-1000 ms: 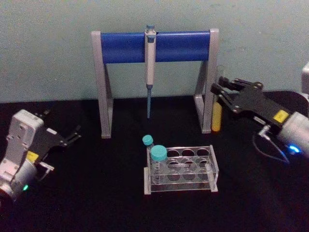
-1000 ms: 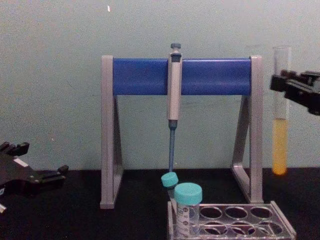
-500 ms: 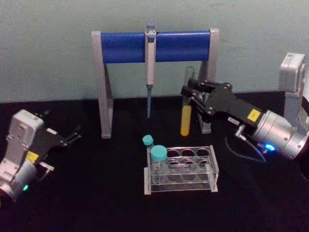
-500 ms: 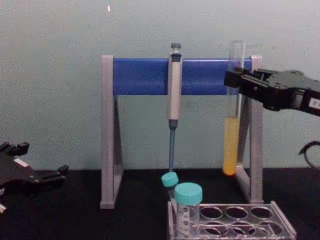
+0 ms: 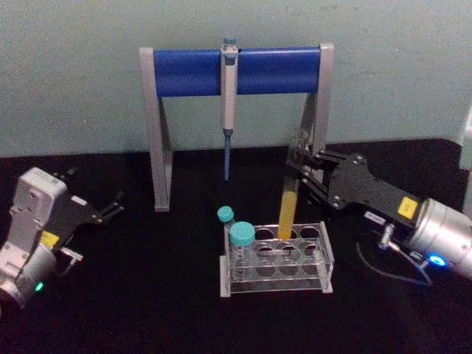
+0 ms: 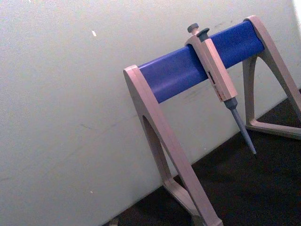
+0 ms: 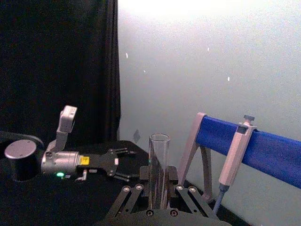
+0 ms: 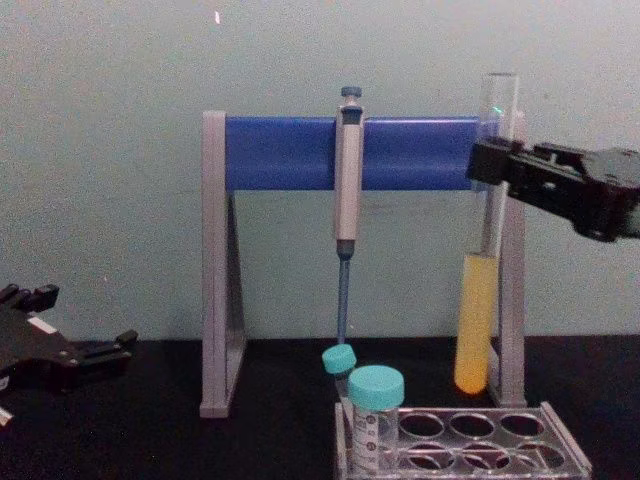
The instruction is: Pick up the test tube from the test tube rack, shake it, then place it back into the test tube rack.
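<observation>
STEP: replacing | right gripper (image 5: 301, 171) clamped on test tube (image 5: 288, 206), centre-right, tilted, tip just above test tube rack (image 5: 327, 254) | NEXT: straighten, align over 1 hole, lower | left gripper (image 5: 109, 209) parked lower left, fingers spread

Right gripper (image 8: 492, 166) holds test tube (image 8: 475, 320), seemingly over rack (image 8: 572, 452).
</observation>
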### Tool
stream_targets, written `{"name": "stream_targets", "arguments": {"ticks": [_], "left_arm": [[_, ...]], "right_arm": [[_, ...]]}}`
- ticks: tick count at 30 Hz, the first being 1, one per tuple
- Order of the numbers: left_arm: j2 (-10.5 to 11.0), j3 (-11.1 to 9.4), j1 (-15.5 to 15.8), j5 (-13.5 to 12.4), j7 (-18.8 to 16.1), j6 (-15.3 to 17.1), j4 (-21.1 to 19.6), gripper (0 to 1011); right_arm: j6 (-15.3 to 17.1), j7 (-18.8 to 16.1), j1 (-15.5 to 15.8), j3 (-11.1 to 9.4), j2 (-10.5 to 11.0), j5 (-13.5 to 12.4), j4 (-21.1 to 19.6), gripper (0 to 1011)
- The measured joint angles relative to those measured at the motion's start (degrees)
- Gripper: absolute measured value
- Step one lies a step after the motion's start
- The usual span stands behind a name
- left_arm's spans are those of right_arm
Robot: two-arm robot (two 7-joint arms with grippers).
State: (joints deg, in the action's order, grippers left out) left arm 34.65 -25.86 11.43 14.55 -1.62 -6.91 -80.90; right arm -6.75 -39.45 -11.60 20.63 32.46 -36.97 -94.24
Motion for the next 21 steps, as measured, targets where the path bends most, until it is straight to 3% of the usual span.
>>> {"name": "stream_targets", "arguments": {"ticks": [1, 5, 14, 21], "left_arm": [[0.0, 0.0, 0.0, 0.0, 0.0, 0.0, 0.0, 1001], [0.0, 0.0, 0.0, 0.0, 0.0, 0.0, 0.0, 1001], [0.0, 0.0, 0.0, 0.0, 0.0, 0.0, 0.0, 1001], [0.0, 0.0, 0.0, 0.0, 0.0, 0.0, 0.0, 1001]], "right_arm": [[-0.24, 2.16, 3.43, -1.25, 2.68, -0.28, -3.43, 228], [-0.38, 4.54, 5.8, -2.87, 4.42, 0.1, -5.38, 228], [0.27, 8.53, 7.56, -5.66, 5.58, 2.42, -6.04, 228], [1.1, 9.38, 5.17, -5.96, 4.46, 4.62, -3.06, 229]]}}
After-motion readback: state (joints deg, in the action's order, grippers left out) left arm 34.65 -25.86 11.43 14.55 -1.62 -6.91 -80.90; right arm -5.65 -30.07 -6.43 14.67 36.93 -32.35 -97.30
